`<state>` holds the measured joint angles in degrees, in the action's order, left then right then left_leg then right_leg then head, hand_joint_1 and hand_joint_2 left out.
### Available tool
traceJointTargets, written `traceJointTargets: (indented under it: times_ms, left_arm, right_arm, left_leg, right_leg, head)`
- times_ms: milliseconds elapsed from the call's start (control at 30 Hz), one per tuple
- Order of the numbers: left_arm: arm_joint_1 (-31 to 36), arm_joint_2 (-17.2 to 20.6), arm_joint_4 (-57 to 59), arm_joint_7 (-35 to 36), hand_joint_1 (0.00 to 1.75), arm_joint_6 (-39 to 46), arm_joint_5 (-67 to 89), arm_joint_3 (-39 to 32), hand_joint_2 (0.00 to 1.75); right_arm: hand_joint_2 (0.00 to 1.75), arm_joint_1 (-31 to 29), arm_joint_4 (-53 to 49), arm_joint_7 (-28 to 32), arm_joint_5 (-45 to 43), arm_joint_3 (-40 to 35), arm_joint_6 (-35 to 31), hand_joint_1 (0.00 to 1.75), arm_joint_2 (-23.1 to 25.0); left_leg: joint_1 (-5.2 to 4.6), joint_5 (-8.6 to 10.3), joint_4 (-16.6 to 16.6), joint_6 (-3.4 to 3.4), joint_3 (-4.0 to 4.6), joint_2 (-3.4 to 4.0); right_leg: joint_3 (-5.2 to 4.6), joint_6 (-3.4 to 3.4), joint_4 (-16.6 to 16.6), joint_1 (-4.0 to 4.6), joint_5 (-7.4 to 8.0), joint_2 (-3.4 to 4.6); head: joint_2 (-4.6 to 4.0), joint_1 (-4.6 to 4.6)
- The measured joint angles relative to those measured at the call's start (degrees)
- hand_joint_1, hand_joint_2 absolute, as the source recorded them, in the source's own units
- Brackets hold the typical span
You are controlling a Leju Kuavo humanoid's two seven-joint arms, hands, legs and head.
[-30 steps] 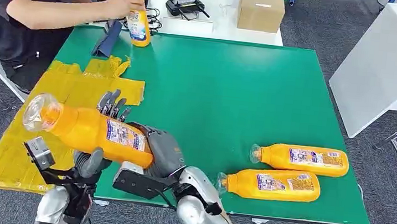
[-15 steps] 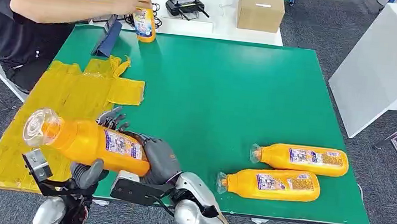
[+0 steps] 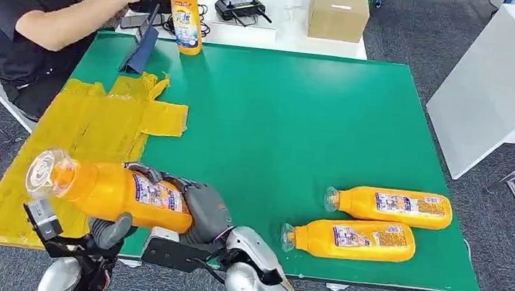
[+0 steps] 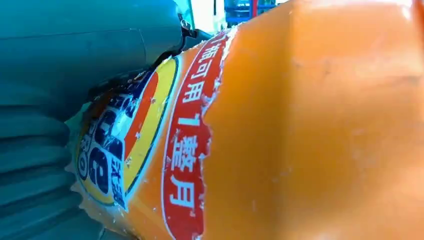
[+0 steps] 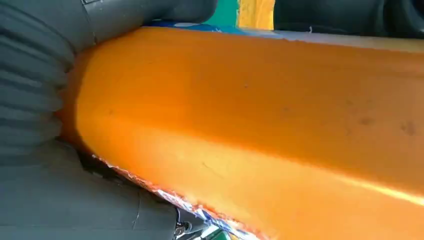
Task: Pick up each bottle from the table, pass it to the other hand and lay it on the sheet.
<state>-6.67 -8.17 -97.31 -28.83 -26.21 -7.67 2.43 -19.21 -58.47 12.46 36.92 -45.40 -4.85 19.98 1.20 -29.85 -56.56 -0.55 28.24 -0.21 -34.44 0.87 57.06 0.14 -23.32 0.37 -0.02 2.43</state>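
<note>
Head view: orange bottle [image 3: 109, 191] hides left hand [image 3: 110, 230]; grip unclear. Right hand [image 3: 197, 208] fingers wrap its base.

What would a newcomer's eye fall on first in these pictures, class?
First, the big orange bottle held sideways at the table's near edge, gripped by both robot hands. Next, two more orange bottles lying on the green table at the right, and the yellow sheet at the left.
</note>
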Motion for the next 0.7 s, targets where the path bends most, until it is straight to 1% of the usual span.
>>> traceJointTargets:
  times_ms: [100, 200, 267, 300, 367, 467, 633, 700]
  left_arm:
    - [-0.03, 0.00, -0.45, -1.76, 1.75, 1.43, 4.63, 0.08, 1.75]
    - [0.07, 0.00, -2.38, -5.52, 1.75, 8.11, 16.96, 1.42, 1.75]
    - [0.41, 0.00, -4.09, -7.32, 1.75, 16.46, 28.29, 2.10, 1.75]
    - [0.86, 0.00, -5.05, -7.34, 1.75, 22.49, 35.81, 2.41, 1.75]
    - [1.11, 0.22, -5.68, -6.05, 1.75, 32.45, 49.20, 2.56, 1.75]
    - [1.30, 1.09, -5.92, -2.87, 1.75, 42.52, 61.05, 3.19, 1.75]
    - [1.82, 3.43, -3.60, 1.05, 1.75, 48.24, 68.90, 1.86, 1.75]
    - [2.03, 4.53, -2.03, 5.50, 1.75, 51.77, 77.41, 1.22, 1.75]
  right_arm:
    - [1.75, 0.64, -0.68, -0.63, 1.70, 0.00, -1.57, 0.00, -0.04]
    - [1.75, 1.66, -2.94, -0.37, 3.30, 0.00, -2.16, 0.00, -0.72]
    - [1.75, 3.44, -5.80, 0.70, 4.02, 0.13, -2.60, 0.00, -1.60]
    - [1.75, 4.67, -8.16, 0.94, 4.22, 0.15, -2.51, 0.00, -2.32]
    - [1.75, 6.07, -12.71, 1.01, 3.80, 0.35, -2.14, 0.00, -3.59]
    - [1.75, 8.70, -19.57, 2.05, 1.93, 0.89, -1.27, 0.00, -7.29]
    - [1.75, 12.28, -28.35, 3.85, -0.31, 2.89, 0.03, 0.00, -13.40]
    - [1.75, 13.57, -31.50, 4.48, -1.86, 3.30, 0.70, 0.00, -16.38]
  left_leg:
    - [0.00, 0.00, 0.00, 0.00, 0.02, 0.00]
    - [0.00, 0.00, 0.00, 0.00, 0.03, -0.01]
    - [0.00, 0.00, 0.00, 0.00, 0.03, -0.03]
    - [0.00, 0.00, 0.00, 0.00, 0.07, -0.05]
    - [-0.02, -0.04, 0.00, 0.00, 0.04, -0.02]
    - [-0.02, -0.06, 0.00, -0.01, 0.04, -0.04]
    - [-0.02, -0.10, 0.00, 0.04, 0.03, -0.02]
    - [-0.02, -0.10, 0.00, 0.04, 0.00, -0.02]
  right_leg:
    - [-0.03, 0.00, 0.00, 0.01, 0.00, 0.00]
    - [-0.03, 0.00, 0.00, 0.00, 0.00, -0.01]
    - [-0.02, 0.00, 0.00, 0.00, 0.00, -0.01]
    - [-0.02, 0.00, 0.00, -0.01, 0.00, -0.02]
    - [-0.04, 0.00, -0.01, -0.03, 0.00, 0.00]
    - [-0.03, 0.00, -0.03, -0.03, 0.00, -0.01]
    - [-0.04, 0.01, -0.03, -0.03, 0.00, 0.01]
    - [-0.03, 0.01, -0.04, -0.03, -0.01, 0.00]
  head:
    - [0.00, -0.02]
    - [0.00, -0.02]
    - [0.00, -0.04]
    - [0.00, -0.04]
    - [0.00, 0.02]
    - [0.00, -0.02]
    - [0.00, 0.00]
    - [0.00, 0.02]
